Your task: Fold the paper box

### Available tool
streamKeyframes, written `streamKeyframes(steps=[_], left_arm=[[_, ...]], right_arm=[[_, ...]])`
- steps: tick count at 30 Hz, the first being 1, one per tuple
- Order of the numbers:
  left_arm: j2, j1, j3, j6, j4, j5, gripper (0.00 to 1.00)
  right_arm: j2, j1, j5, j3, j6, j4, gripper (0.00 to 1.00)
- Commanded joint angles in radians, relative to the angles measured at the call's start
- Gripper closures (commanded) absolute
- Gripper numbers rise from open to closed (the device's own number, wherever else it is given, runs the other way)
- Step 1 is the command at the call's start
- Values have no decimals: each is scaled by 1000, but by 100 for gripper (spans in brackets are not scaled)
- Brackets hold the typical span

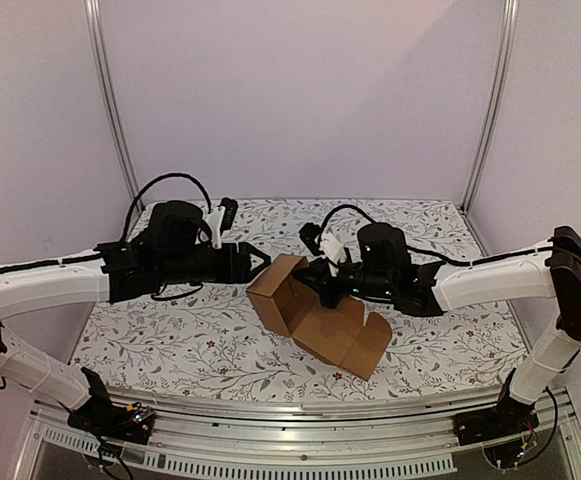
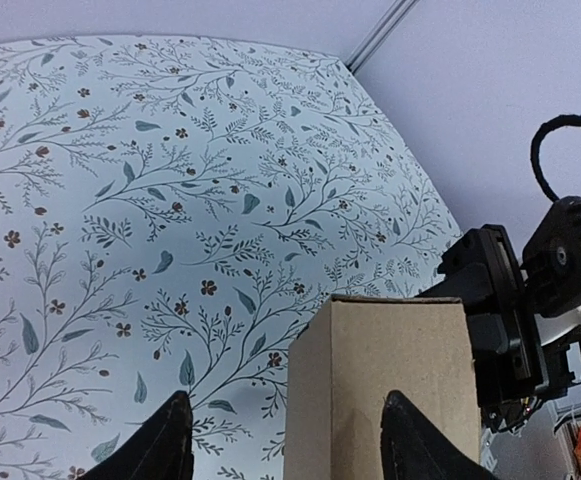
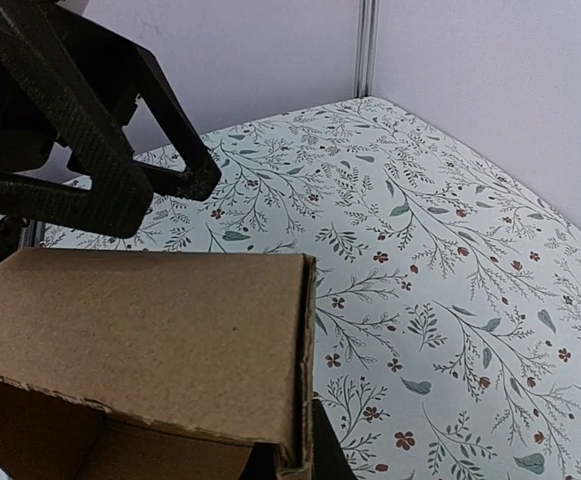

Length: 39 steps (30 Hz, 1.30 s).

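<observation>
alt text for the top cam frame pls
A half-folded brown box is held up mid-table above a floral surface. Its far end is formed into a carton, and loose flaps are splayed toward the near edge. The right gripper holds its upper wall from the right, and the open left gripper is close by its left corner.

Obscured: paper box (image 3: pixel 140 330), lower part cropped in both wrist views; right gripper (image 1: pixel 324 286), fingertips buried behind cardboard, grip unreadable; left gripper (image 2: pixel 285 405), finger bases cropped.
</observation>
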Motion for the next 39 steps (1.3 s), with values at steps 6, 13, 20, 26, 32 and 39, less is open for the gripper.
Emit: streamKeyframes(steps=[6, 13, 20, 26, 32, 39], left_arm=[[46, 9, -4, 9, 114, 154, 44], [106, 9, -8, 0, 126, 144, 46], [160, 9, 12, 37, 44, 43, 46], [240, 9, 20, 54, 63, 46, 46], [331, 9, 35, 57, 78, 79, 47], [404, 9, 63, 57, 110, 76, 47]], right_arm=[[-50, -1, -60, -52, -18, 86, 100], [25, -1, -20, -135, -61, 351, 100], [196, -3, 22, -215, -143, 695, 100], [318, -3, 42, -204, -130, 785, 100], [404, -8, 40, -190, -100, 827, 100], [480, -15, 23, -166, -73, 844, 100]])
